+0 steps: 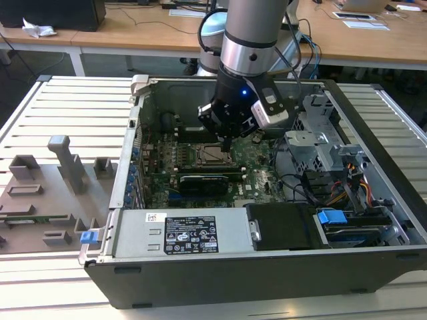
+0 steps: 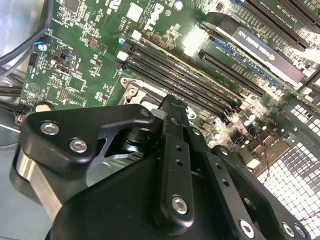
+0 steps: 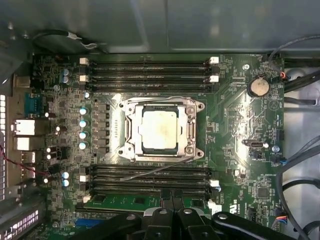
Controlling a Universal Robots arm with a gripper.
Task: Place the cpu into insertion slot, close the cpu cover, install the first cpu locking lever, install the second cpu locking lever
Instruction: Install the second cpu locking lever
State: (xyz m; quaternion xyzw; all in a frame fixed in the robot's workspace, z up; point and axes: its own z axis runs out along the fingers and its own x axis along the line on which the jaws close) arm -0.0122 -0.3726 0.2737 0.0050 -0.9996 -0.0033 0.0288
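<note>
The cpu (image 3: 159, 130), a silvery square chip, lies in the insertion slot (image 1: 212, 155) on the green motherboard. The cpu cover (image 3: 190, 127), a grey metal frame, lies flat around it. One thin wire lever (image 3: 165, 98) runs along the socket's far side. A second lever (image 3: 150, 170) slants out over the memory slots on the side nearer the fingers. My gripper (image 3: 171, 199) is shut with nothing in it, hovering over those slots beside the socket. Its tip (image 1: 227, 140) hangs just to the exterior view's right of the socket. One black finger (image 2: 172, 112) points toward the socket's corner (image 2: 132, 92).
The open computer case (image 1: 133, 153) walls in the board. A long black card (image 1: 210, 180) and the power-supply box (image 1: 180, 233) lie in front of the socket. A drive cage (image 1: 313, 143) and cables (image 1: 347, 187) stand on the exterior view's right. A grey fixture (image 1: 53, 187) is outside the case.
</note>
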